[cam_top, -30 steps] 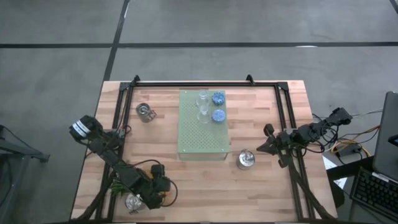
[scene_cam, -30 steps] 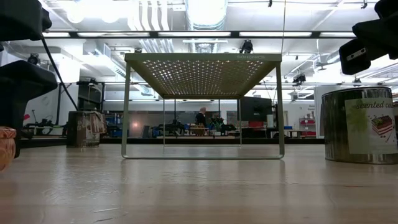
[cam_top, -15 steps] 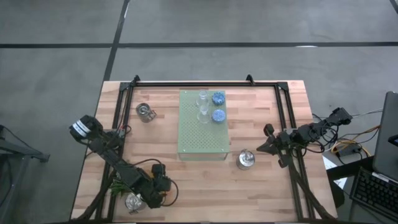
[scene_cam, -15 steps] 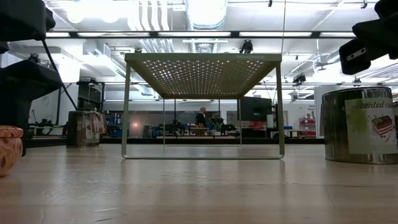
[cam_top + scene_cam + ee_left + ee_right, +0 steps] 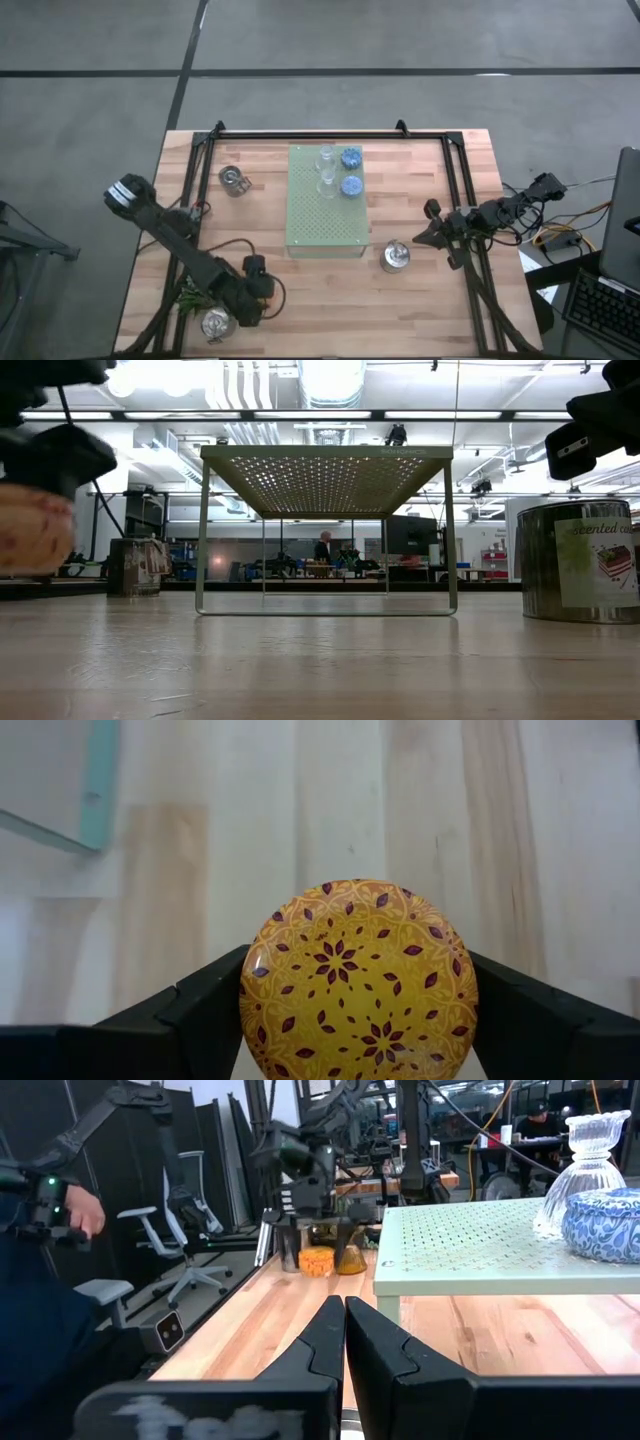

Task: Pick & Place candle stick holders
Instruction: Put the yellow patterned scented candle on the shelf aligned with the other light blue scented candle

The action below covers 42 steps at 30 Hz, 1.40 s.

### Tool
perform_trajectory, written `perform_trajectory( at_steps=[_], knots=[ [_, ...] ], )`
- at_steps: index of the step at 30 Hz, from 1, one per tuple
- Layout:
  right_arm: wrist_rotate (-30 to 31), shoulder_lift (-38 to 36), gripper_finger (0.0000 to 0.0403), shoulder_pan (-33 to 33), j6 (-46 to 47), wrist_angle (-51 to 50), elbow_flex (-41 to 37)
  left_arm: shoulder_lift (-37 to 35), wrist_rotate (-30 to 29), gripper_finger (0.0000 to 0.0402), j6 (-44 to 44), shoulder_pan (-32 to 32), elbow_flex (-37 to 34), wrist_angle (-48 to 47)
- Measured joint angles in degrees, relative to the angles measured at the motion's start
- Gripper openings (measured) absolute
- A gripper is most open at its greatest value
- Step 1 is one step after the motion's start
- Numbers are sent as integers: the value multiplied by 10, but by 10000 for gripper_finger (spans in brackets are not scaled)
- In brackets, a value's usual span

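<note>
At the near left corner of the desk (image 5: 420,300), my left claw (image 5: 358,1010) is spread wide and clamped on the orange candle stick holder (image 5: 358,982), a finger (image 5: 200,1010) pressed to each side, lifted off the wood. My right claw (image 5: 345,1340) waits fully closed and empty near the right edge.
</note>
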Motion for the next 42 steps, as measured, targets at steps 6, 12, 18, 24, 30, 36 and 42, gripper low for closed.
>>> perform_trajectory(
  at_steps=[6, 12, 18, 24, 30, 36, 42],
  knots=[
    [0, 0, 9, 0, 0, 0, 0, -66, 0, 313, 0, 35, 0, -8],
    [0, 0, 9, 0, 0, 0, 0, -116, 2, 314, 5, 83, 24, -9],
    [0, 0, 9, 0, 0, 0, 0, -125, 3, 314, 24, 136, 80, -8],
    [0, 0, 9, 0, 0, 0, 0, -97, 3, 314, 115, 203, 149, -7],
    [0, 0, 9, 0, 0, 0, 0, -35, 2, 314, 199, 279, 218, -7],
    [0, 0, 9, 0, 0, 0, 0, 44, 24, 314, 237, 329, 278, -6],
    [0, 0, 9, 0, 0, 0, 0, 114, 28, 314, 257, 349, 334, -9]
  ],
)
